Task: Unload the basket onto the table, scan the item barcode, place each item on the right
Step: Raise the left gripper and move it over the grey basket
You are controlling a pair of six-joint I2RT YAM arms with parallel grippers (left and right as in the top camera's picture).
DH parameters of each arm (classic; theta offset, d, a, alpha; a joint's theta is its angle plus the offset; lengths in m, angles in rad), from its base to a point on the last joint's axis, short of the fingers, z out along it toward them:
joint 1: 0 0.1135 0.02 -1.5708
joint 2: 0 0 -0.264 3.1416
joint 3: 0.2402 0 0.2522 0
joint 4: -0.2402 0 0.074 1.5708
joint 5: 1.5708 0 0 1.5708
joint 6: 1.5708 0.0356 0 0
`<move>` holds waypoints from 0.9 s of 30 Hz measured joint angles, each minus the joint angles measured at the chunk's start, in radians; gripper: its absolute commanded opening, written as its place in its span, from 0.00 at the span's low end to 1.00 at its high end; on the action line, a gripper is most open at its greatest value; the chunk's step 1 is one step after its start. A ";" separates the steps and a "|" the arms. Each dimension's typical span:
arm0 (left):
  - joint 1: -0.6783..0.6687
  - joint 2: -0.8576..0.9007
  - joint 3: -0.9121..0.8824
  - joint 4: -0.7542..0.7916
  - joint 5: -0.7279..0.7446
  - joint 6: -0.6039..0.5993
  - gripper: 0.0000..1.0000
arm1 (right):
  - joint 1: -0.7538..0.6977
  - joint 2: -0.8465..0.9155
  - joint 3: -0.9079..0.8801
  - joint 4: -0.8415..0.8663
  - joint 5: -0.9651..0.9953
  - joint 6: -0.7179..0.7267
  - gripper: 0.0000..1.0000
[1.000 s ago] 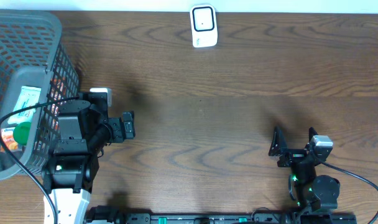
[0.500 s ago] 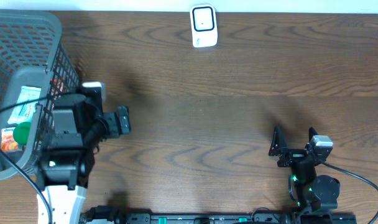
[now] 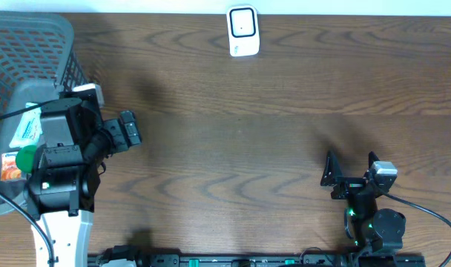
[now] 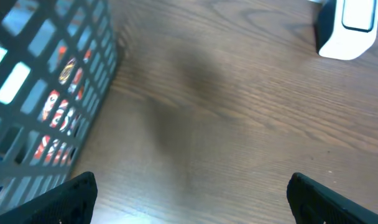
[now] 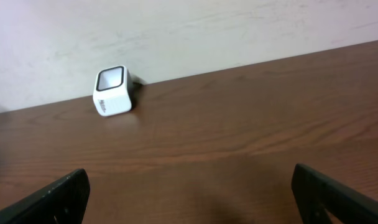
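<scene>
The white barcode scanner (image 3: 242, 31) stands at the table's far edge; it also shows as the scanner (image 4: 350, 28) and the scanner (image 5: 114, 91) in the wrist views. Items lie in the grey mesh basket (image 3: 33, 44) at the left: a white-labelled packet (image 3: 27, 130), something with a green cap (image 3: 25, 158) and an orange piece (image 3: 10, 172). Red-and-white packaging (image 4: 58, 115) shows through the basket wall (image 4: 83, 37). My left gripper (image 3: 110, 111) (image 4: 192, 202) hangs open beside the basket's right wall, holding nothing. My right gripper (image 3: 351, 167) (image 5: 195, 199) stands open and empty near the front right.
The left arm's body (image 3: 58, 159) and its cable overlap the basket's near right corner. Brown wooden tabletop (image 3: 248, 148) stretches between the two arms. A pale wall (image 5: 189, 31) rises behind the scanner.
The left arm has swung left and toward the far side, bringing its open gripper closer to the basket wall. The right arm has not moved.
</scene>
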 measured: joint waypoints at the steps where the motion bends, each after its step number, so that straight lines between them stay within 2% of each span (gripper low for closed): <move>1: 0.008 0.000 0.000 -0.004 0.000 -0.003 0.98 | 0.000 0.000 0.000 0.000 0.000 0.000 0.99; 18: 0.056 0.068 0.008 -0.016 0.000 -0.012 0.98 | 0.000 0.000 0.000 0.000 0.000 0.000 0.99; 27: 0.056 0.091 0.092 -0.022 0.000 -0.012 0.98 | 0.000 0.000 0.000 0.000 0.000 0.000 0.99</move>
